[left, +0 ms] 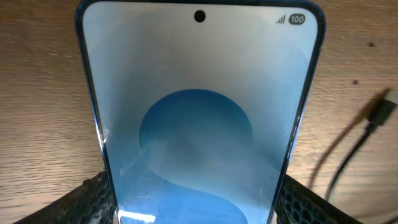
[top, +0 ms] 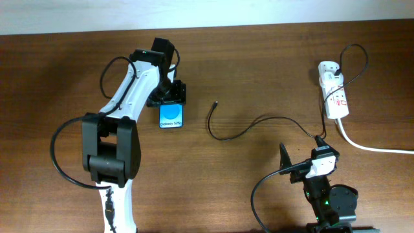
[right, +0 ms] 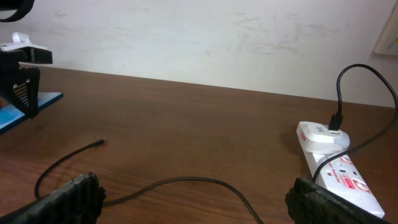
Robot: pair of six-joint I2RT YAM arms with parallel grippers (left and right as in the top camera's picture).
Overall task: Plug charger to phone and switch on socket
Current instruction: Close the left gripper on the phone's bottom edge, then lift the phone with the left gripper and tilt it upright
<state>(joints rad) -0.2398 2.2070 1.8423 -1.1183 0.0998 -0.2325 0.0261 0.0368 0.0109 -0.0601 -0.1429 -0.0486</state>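
Note:
The phone (top: 171, 116) is held just above the table with its blue screen up. It fills the left wrist view (left: 199, 124). My left gripper (top: 169, 97) is shut on the phone's sides, one finger pressed on each long edge (left: 199, 205). The charger's thin black cable (top: 223, 137) snakes across the table, and its free tip (top: 215, 102) (left: 388, 99) lies to the right of the phone. The other end is plugged into an adapter on the socket (top: 334, 94), a white power strip at the far right (right: 339, 171). My right gripper (top: 302, 156) is open and empty near the front edge, with the cable lying on the table beyond its fingers (right: 202, 205).
The socket's thick white cord (top: 375, 147) runs off the right edge. In the right wrist view the left gripper and the phone's blue edge (right: 25, 109) show at the far left. A white wall stands behind the table.

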